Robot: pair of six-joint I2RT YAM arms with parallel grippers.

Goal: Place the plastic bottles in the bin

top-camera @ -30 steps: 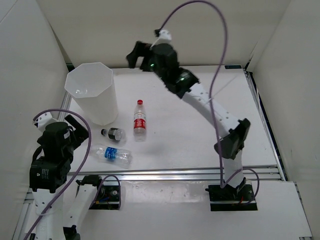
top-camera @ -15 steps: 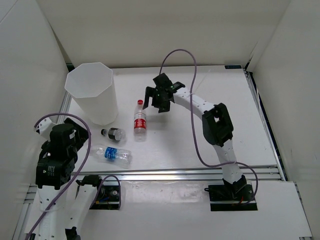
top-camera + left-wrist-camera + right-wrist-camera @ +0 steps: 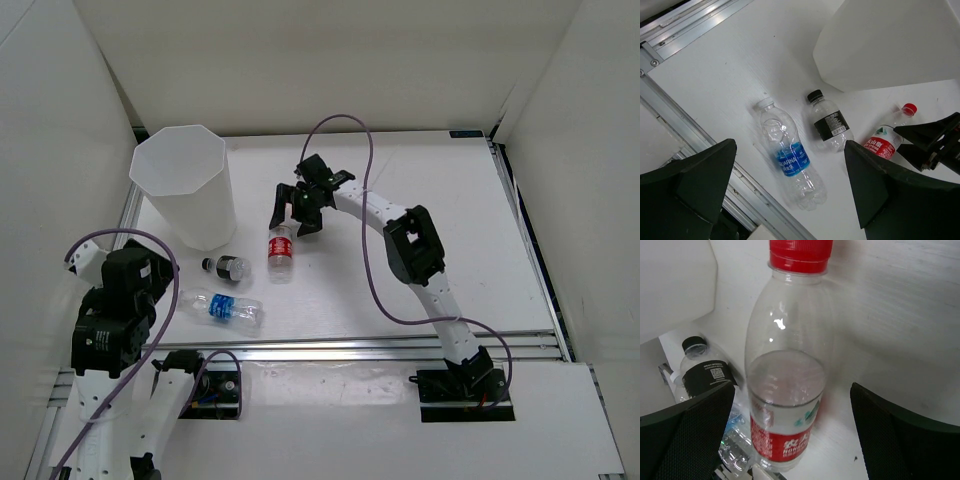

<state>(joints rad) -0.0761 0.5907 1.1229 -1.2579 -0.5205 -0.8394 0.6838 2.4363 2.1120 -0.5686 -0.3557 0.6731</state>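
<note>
Top external, right fingers [image 3: 278, 210] lowered over red-capped bottle [image 3: 281, 250], spread wide, left fingers [image 3: 695, 180] also spread but held high at far left.

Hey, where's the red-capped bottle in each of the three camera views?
Top external: red-capped bottle left of centre, lying down.
Left wrist: right of middle, cap toward upper right.
Right wrist: fills the centre, cap at top.
Shared landmark: black-capped bottle, beside it in all three.
</note>
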